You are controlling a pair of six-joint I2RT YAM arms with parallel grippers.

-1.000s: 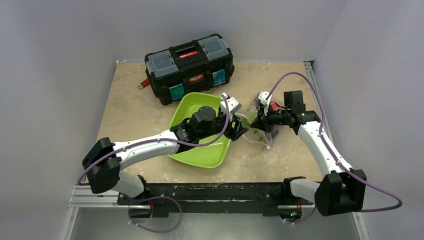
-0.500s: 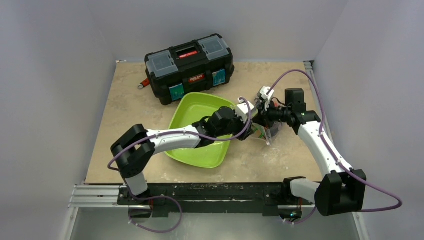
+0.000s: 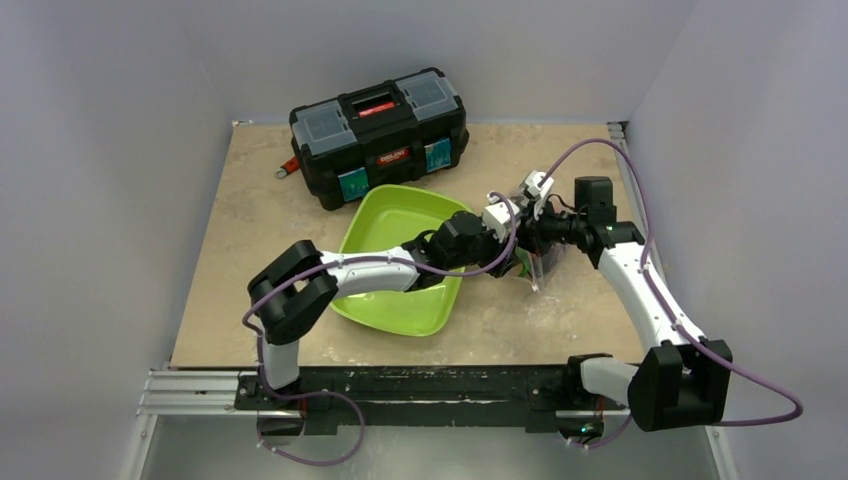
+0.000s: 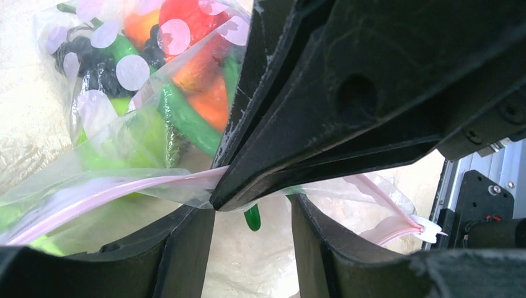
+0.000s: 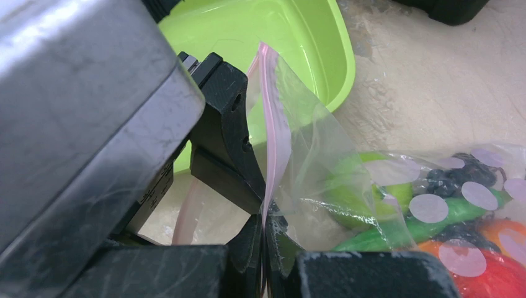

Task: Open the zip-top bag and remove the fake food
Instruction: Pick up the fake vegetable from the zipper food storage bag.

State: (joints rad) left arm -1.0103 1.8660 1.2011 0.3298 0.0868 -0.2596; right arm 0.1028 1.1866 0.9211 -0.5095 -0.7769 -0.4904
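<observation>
The zip-top bag (image 3: 537, 262) lies right of the green tray, clear with a pink zip strip (image 5: 273, 124). Its fake food (image 4: 186, 68) shows through the film: red, orange and green pieces and dark berries (image 5: 446, 180). My right gripper (image 5: 263, 220) is shut on one pink lip of the bag's mouth and holds it up. My left gripper (image 4: 248, 211) is open right at that mouth, its fingers (image 4: 186, 248) apart just under the right gripper's tip. A green bean pod tip (image 4: 251, 218) lies in the bag below them. I cannot tell whether the left fingers touch the film.
The lime-green tray (image 3: 385, 215) sits under my left arm, close to the bag. A black toolbox (image 3: 380, 135) stands at the back of the table. Grey walls close in on both sides, and the table's right edge rail (image 3: 625, 160) runs beside the right arm.
My left arm has come down and slightly right at the bag's mouth, and its jaws have narrowed somewhat. The right gripper has kept its hold and kept the lip at about the same height.
</observation>
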